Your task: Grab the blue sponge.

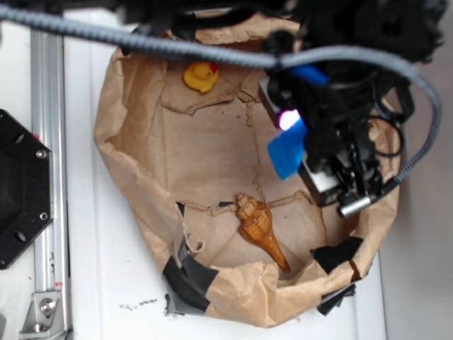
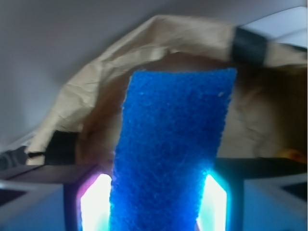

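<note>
The tool (image 1: pixel 301 145) is clamped on the blue sponge (image 2: pixel 173 149) — gripped by one end, the rest sticking out over the brown paper bag (image 1: pixel 134 142); it appears lifted clear of the yellow rubber duck (image 1: pixel 201 76) and the seashell (image 1: pixel 260 228) — grab judged done.

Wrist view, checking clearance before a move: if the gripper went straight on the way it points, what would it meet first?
Probably the brown paper wall. The gripper is shut on the blue sponge, which sticks out ahead and would likely touch first; depth is unclear.
</note>
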`<state>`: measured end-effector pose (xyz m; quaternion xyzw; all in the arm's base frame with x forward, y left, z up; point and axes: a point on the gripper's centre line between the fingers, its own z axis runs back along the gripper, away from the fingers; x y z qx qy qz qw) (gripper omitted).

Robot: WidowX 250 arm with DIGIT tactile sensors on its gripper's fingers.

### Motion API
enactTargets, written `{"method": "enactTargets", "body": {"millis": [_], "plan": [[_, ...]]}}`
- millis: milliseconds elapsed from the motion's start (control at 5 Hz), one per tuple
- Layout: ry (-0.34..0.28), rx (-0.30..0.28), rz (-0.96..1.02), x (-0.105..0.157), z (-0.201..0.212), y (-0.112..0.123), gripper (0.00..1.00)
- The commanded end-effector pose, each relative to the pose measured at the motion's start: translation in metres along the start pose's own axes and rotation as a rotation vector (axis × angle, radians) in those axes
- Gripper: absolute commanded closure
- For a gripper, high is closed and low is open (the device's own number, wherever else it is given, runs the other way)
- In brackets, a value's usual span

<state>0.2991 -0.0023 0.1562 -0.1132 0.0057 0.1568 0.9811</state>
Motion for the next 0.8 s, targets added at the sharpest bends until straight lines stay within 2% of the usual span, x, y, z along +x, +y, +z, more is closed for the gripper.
{"method": "enactTargets", "body": {"millis": [0, 200, 600], "plan": [[-0.121, 0.03, -0.14, 0.002, 0.0, -0.003, 1.0], [-0.189, 0.062, -0.175, 0.008, -0.005, 0.021, 1.0], [-0.193, 0.058, -0.177, 0.009, -0.007, 0.022, 1.0]]}}
